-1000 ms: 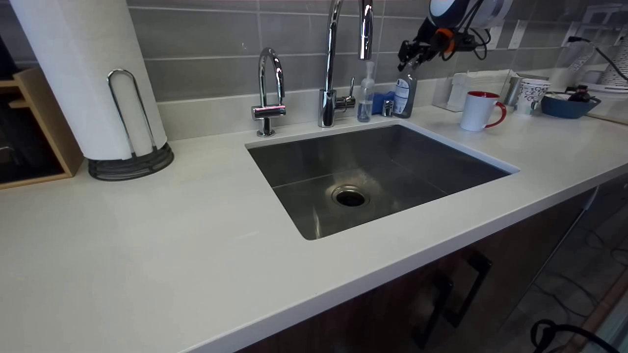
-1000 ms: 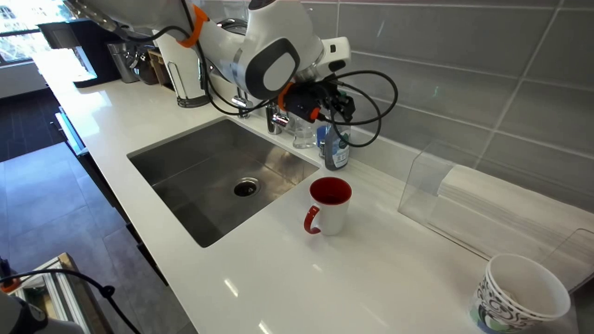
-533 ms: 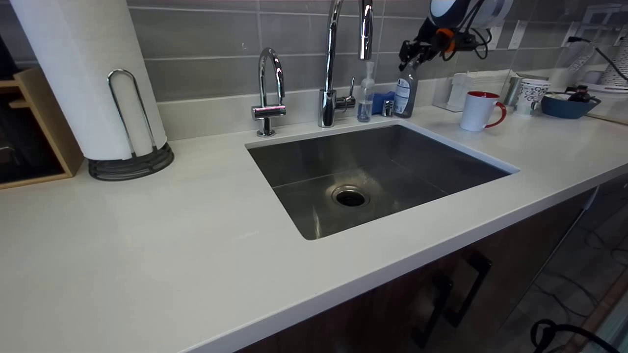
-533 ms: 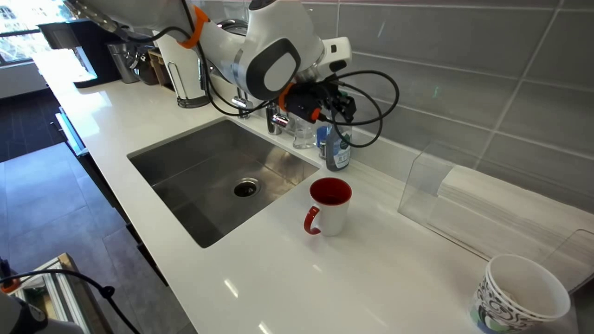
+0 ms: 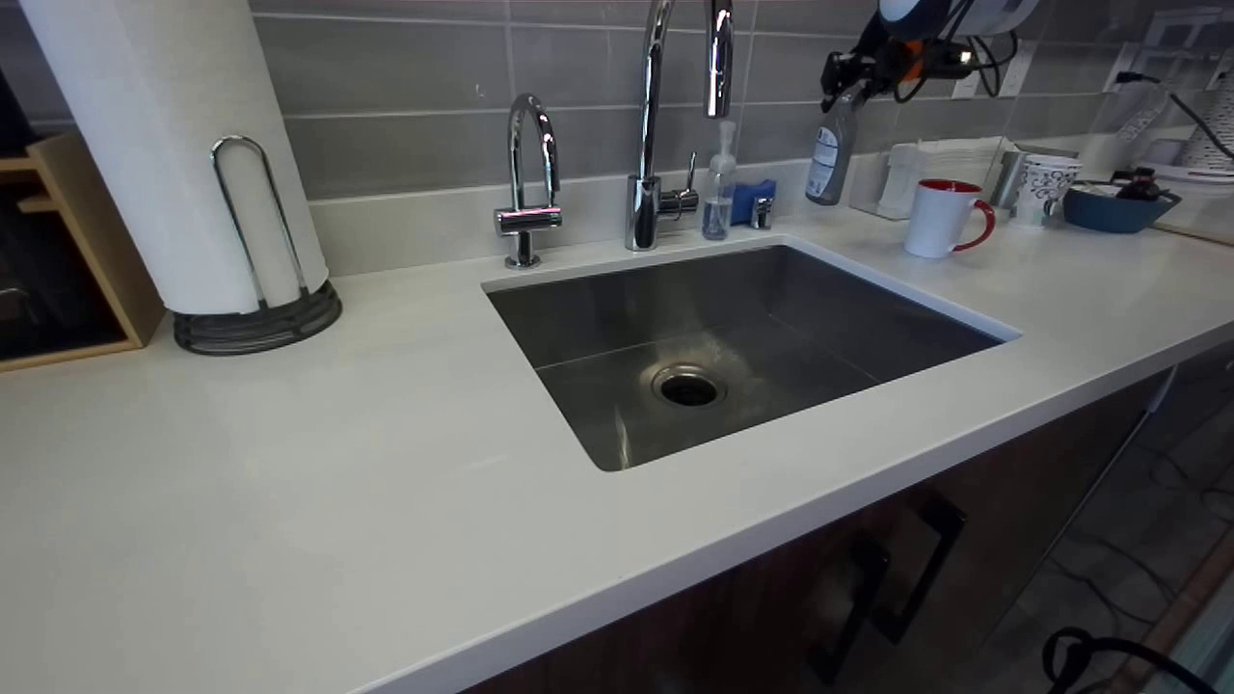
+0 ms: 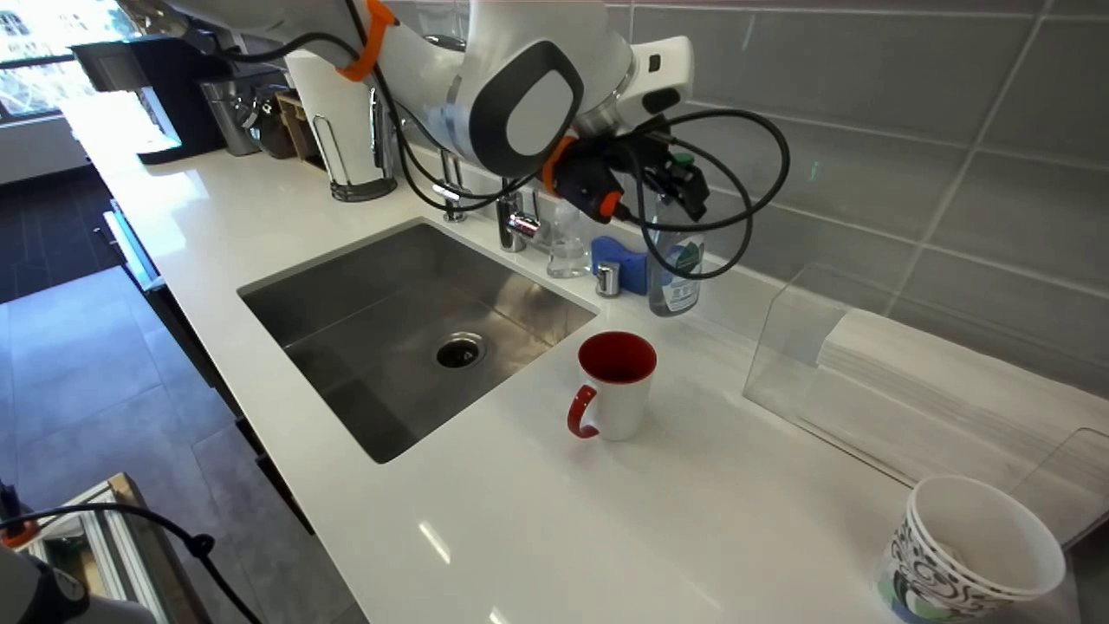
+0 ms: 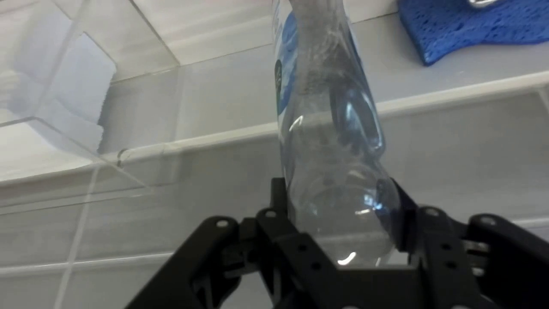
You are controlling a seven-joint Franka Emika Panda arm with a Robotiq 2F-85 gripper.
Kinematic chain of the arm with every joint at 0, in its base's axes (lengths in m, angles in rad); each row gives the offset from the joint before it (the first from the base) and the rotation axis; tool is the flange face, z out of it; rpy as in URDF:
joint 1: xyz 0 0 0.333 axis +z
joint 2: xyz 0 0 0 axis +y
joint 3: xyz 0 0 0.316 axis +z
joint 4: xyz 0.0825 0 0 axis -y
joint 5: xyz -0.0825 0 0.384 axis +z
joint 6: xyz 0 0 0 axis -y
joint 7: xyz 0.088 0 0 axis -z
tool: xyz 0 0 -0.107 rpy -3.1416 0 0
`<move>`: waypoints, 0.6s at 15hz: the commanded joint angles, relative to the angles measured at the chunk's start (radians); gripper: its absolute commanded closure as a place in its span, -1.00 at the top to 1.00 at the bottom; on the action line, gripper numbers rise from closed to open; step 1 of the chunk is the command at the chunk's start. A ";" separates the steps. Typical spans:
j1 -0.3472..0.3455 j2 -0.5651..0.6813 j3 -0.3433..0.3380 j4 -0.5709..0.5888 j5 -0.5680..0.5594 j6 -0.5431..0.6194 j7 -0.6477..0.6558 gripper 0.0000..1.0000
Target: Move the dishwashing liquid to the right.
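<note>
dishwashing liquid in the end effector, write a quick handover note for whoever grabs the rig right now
End effector: shut on the upper part of the dishwashing liquid.
Where: held tilted, apparently off the counter, with the blue sponge nearby.
Done: the grasp and, by the look of it, the lift.
Left: carry it right, set it down upright, release; the white mug may be near the path.

bottle [image 5: 836, 152]: bluish-grey | mug [image 6: 619, 403]: white, red inside | sponge [image 7: 463, 28]: blue | cup [image 6: 931, 563]: white, dark swirls
</note>
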 commanded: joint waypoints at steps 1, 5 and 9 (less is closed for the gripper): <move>0.040 -0.020 -0.096 -0.021 -0.039 0.014 0.090 -0.40; -0.047 -0.015 -0.034 -0.015 -0.001 0.024 0.027 -0.40; -0.114 0.013 0.036 0.009 0.025 0.018 -0.012 -0.40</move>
